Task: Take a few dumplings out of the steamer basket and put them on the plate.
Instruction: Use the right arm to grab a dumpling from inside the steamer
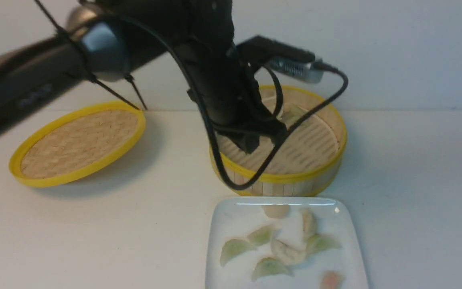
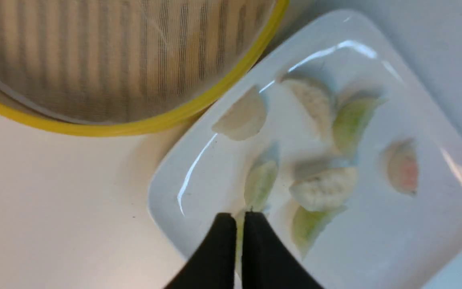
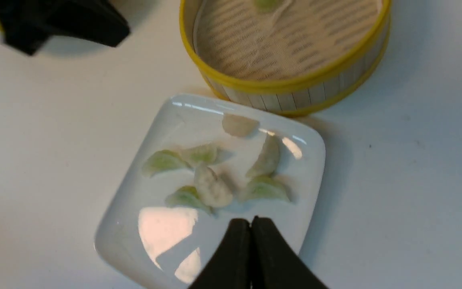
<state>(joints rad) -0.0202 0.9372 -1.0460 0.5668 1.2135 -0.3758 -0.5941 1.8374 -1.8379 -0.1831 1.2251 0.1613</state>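
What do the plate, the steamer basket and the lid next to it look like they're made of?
The plate: probably glazed ceramic or melamine, glossy white with sharp reflections. The basket: matte bamboo slats on wall and floor; yellow rims, perhaps plastic. The lid: woven bamboo by its weave pattern, with the same yellow rim.

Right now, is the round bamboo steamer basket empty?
No. Pale green and white dumplings lie in the round yellow-rimmed bamboo steamer basket; the front of its floor is bare.
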